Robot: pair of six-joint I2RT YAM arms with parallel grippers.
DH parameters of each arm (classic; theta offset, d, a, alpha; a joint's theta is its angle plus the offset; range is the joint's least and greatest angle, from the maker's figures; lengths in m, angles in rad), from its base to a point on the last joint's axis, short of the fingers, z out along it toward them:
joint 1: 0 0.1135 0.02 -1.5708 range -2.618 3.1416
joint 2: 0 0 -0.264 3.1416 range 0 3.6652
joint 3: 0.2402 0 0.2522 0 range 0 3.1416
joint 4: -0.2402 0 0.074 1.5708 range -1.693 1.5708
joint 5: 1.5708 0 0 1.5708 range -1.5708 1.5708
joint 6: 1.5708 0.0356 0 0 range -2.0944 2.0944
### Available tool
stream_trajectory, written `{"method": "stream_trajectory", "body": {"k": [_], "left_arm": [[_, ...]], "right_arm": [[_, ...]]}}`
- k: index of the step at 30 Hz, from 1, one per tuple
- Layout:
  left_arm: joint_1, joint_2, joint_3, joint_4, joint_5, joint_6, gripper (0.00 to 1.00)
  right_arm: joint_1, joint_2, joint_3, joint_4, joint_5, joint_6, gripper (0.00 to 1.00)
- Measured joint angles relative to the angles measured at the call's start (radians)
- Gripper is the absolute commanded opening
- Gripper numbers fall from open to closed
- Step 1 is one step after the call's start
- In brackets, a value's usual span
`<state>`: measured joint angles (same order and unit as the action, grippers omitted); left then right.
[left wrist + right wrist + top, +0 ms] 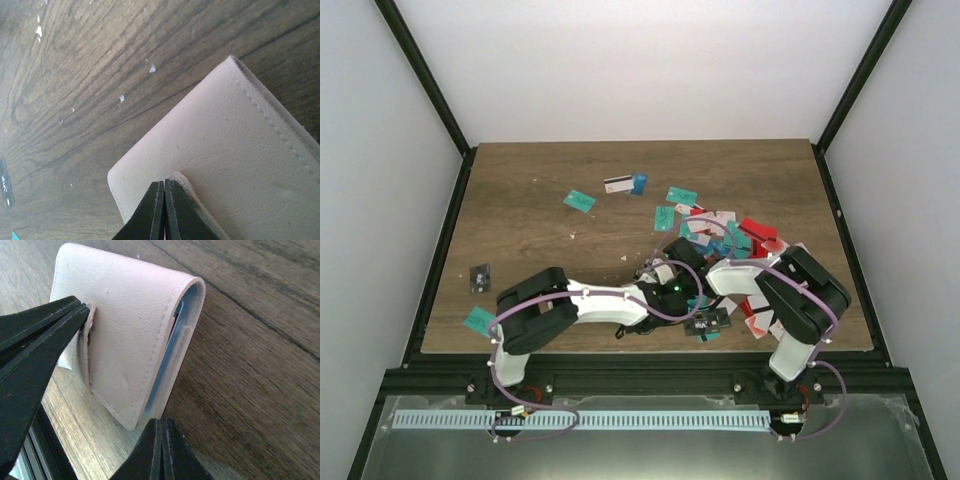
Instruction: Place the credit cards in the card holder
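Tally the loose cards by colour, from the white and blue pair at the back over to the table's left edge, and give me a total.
teal cards: 2
black card: 1
white card: 1
blue card: 1
Total: 5

A robot test cell in a lab, not a home: plain white walls [650, 60] box in a wood-grain table [520, 200], black frame posts [425, 75] run up the corners, and two robot arms [570, 305] are bolted to a black rail [640, 380] at its near edge, with a slotted cable duct [580, 420] in front.
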<state>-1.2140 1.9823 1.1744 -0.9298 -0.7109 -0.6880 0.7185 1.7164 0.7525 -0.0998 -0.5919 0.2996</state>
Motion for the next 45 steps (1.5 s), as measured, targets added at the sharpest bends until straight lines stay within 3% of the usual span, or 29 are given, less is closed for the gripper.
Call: {"method": "stream_trajectory", "body": {"k": [12,18,23,25,28,30,37,40,43,45], "left_arm": [[-0.017,-0.142,-0.023,-0.138,0.212,0.110,0.13],[-0.013,-0.220,-0.019,-0.212,0.261,0.119,0.27],[0.003,-0.372,-0.016,-0.279,0.341,0.137,0.42],[-0.002,-0.443,-0.010,-0.288,0.367,0.156,0.46],[-0.049,-0.573,0.041,-0.153,0.433,0.204,0.50],[-0.063,-0.652,0.056,-0.087,0.462,0.222,0.52],[-0.055,-0.836,0.055,-0.022,0.496,0.244,0.61],[-0.055,-0.913,0.048,0.001,0.498,0.253,0.69],[-0.055,-1.006,0.044,0.013,0.452,0.247,0.86],[-0.055,-1.070,0.043,0.016,0.388,0.235,0.92]], "right_arm": [[0.065,-0.023,0.021,-0.125,0.003,-0.059,0.04],[0.079,-0.053,0.068,-0.197,0.014,-0.090,0.12],[0.078,-0.102,0.159,-0.249,0.041,-0.113,0.27],[0.071,-0.110,0.204,-0.264,0.082,-0.120,0.38],[0.063,-0.102,0.271,-0.251,0.174,-0.105,0.55],[0.063,-0.106,0.307,-0.259,0.216,-0.100,0.62],[0.063,-0.188,0.389,-0.307,0.330,-0.080,0.83],[0.057,-0.229,0.418,-0.334,0.382,-0.063,0.98],[0.044,-0.274,0.430,-0.351,0.438,-0.037,1.00],[0.036,-0.312,0.430,-0.364,0.480,-0.015,1.00]]}}
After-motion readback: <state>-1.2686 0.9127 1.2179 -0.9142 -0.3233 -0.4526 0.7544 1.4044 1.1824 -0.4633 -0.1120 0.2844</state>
